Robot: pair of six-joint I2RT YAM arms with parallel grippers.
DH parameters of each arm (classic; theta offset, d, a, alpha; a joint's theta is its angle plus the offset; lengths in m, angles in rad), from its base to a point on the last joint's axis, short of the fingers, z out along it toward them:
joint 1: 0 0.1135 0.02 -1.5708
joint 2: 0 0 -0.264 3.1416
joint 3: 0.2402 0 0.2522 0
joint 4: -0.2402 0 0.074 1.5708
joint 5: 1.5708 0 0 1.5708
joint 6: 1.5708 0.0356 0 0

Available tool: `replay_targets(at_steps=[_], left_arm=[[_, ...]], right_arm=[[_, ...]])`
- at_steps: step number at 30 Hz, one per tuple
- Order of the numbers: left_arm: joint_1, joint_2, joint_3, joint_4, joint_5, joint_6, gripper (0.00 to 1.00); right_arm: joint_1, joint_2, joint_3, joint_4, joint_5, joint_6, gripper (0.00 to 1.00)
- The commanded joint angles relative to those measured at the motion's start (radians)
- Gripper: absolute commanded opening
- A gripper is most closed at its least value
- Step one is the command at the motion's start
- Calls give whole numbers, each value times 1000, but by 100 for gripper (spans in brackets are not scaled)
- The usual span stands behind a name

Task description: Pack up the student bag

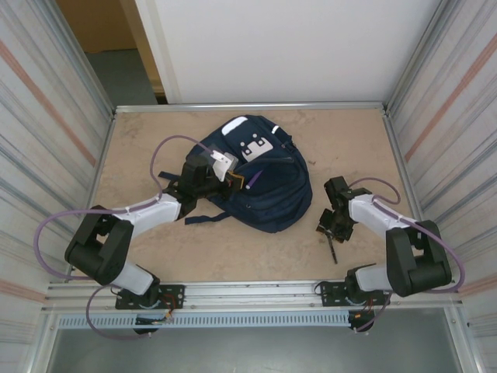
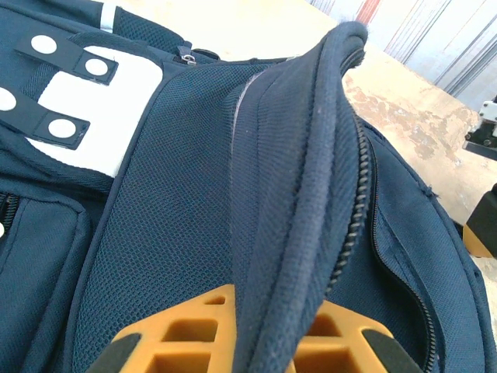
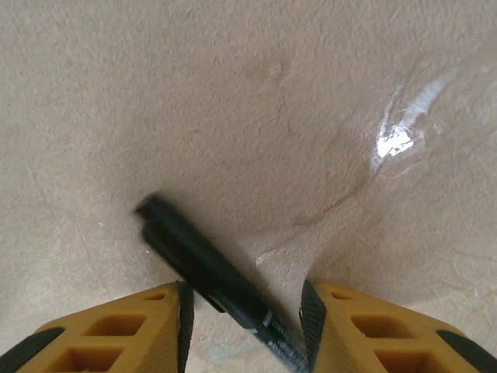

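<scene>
The navy student bag [image 1: 264, 186] lies in the middle of the table, its white patch toward the back. My left gripper [image 1: 233, 177] is at the bag's left side, shut on a raised fold of the zipper edge. In the left wrist view that thick seam of the bag [image 2: 311, 194] runs up between the orange fingers of the left gripper [image 2: 272, 311]. A black pen [image 3: 202, 260] lies slantwise on the table to the right of the bag. My right gripper [image 3: 247, 299] is low over it with its pads apart on either side. From above, the pen [image 1: 332, 250] sticks out below the right gripper [image 1: 332, 227].
Corrugated metal walls [image 1: 54, 116] close in the table on the left and right, and a white panel stands at the back. A metal rail [image 1: 248, 291] runs along the near edge. Bare tabletop [image 1: 233, 249] lies in front of the bag. A dark strap [image 1: 203, 218] trails from the bag's left.
</scene>
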Motion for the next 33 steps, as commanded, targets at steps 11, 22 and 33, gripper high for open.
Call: replay_targets(at_steps=[11, 22, 33], left_arm=[[0, -44, -2, -3, 14, 4, 3], [-15, -46, 26, -40, 54, 18, 4], [-23, -40, 30, -51, 41, 18, 3]], right_arm=[[71, -60, 48, -5, -61, 71, 21], [78, -224, 82, -60, -34, 103, 38], [288, -171, -68, -48, 132, 211, 43]])
